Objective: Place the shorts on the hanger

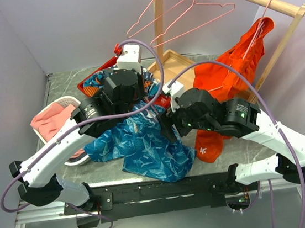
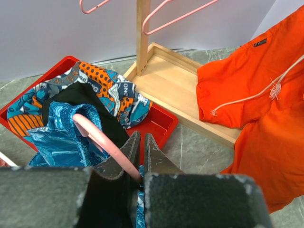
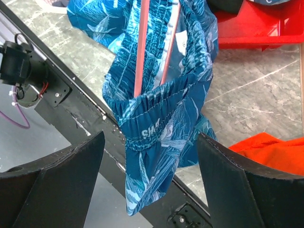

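White letters looking like "SHA" are showing on the shorts [image 3: 161,123] waistband, the rest folding out of sight. A dark tag [image 2: 260,42] on the orange garment [image 2: 266,109] is carrying unreadable print. The cloth [image 2: 109,88] is bearing white letters, broken by folds.

The floppy fabric shorts [image 3: 161,118] are teal-blue with a paler leaf print; the thin wire hanger [image 3: 141,47] is pink. The hanging garment [image 1: 236,70] is plain orange; the crumpled cloth [image 2: 102,88] looks orange-and-blue, seemingly dotted.
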Controlling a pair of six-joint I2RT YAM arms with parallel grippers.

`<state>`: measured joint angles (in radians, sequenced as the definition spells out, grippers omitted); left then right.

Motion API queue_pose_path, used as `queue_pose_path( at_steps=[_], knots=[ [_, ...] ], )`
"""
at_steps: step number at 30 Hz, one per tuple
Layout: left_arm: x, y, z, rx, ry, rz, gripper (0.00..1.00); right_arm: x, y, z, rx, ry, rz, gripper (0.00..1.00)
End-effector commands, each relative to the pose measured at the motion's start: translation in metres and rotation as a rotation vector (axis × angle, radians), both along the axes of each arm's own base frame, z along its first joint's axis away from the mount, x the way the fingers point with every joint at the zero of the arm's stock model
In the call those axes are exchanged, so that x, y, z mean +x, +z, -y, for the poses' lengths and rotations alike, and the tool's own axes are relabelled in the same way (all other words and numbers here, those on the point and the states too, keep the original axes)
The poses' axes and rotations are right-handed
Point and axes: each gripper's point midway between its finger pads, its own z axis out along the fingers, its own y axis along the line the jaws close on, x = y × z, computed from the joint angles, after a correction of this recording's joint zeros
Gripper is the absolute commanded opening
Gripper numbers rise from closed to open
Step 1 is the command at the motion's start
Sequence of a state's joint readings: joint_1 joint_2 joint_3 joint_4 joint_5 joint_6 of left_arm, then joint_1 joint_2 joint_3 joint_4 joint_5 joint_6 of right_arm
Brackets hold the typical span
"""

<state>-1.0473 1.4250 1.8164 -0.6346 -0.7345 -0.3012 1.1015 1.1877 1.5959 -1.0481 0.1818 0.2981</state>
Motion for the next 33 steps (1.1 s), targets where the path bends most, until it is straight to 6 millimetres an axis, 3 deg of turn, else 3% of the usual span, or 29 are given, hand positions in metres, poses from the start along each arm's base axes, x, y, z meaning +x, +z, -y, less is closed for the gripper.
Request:
queue_pose_path(
  at_steps=[1, 5, 13, 16, 17, 19, 20, 23, 24, 27, 29, 30, 32, 33],
  knots=[
    [-0.003, 0.032, 0.000, -0.109, 0.003, 0.047, 0.01, -0.003, 0.006, 0.005, 0.037, -0.008, 0.024, 0.85],
    [-0.003, 0.033, 0.004, -0.110, -0.006, 0.044, 0.01, 0.000, -0.017, 0.008, -0.043, -0.039, 0.003, 0.84],
    [-0.007, 0.030, 0.015, -0.115, -0.035, 0.032, 0.01, 0.015, -0.016, -0.005, -0.026, -0.115, 0.010, 0.72],
    [-0.008, 0.029, 0.018, -0.118, -0.040, 0.031, 0.01, 0.018, -0.016, -0.013, 0.008, -0.127, 0.009, 0.57],
    [-0.009, 0.028, 0.021, -0.120, -0.049, 0.028, 0.01, 0.020, -0.020, -0.013, 0.005, -0.141, 0.007, 0.41],
    [-0.009, 0.027, 0.023, -0.120, -0.053, 0.027, 0.01, 0.023, -0.021, -0.014, 0.025, -0.172, 0.007, 0.22],
    [-0.009, 0.025, 0.025, -0.115, -0.055, 0.025, 0.01, 0.026, -0.026, -0.011, 0.021, -0.194, 0.013, 0.02],
    [-0.008, 0.023, 0.027, -0.108, -0.054, 0.026, 0.01, 0.029, -0.023, -0.010, 0.070, -0.229, 0.028, 0.00],
    [-0.008, 0.025, 0.026, -0.110, -0.053, 0.028, 0.04, 0.030, -0.021, -0.010, 0.085, -0.243, 0.029, 0.00],
    [-0.009, 0.031, 0.026, -0.122, -0.058, 0.036, 0.32, 0.030, -0.010, -0.006, 0.143, -0.266, 0.043, 0.00],
    [-0.009, 0.035, 0.027, -0.126, -0.062, 0.040, 0.45, 0.029, -0.004, -0.002, 0.166, -0.280, 0.053, 0.00],
    [-0.009, 0.041, 0.025, -0.140, -0.060, 0.047, 0.65, 0.030, -0.003, 0.002, 0.164, -0.293, 0.055, 0.00],
    [-0.010, 0.042, 0.024, -0.131, -0.060, 0.040, 0.72, 0.031, 0.000, 0.004, 0.160, -0.305, 0.059, 0.00],
    [-0.011, 0.053, 0.021, -0.150, -0.058, 0.050, 0.77, 0.031, -0.001, 0.006, 0.159, -0.311, 0.055, 0.00]
  ],
)
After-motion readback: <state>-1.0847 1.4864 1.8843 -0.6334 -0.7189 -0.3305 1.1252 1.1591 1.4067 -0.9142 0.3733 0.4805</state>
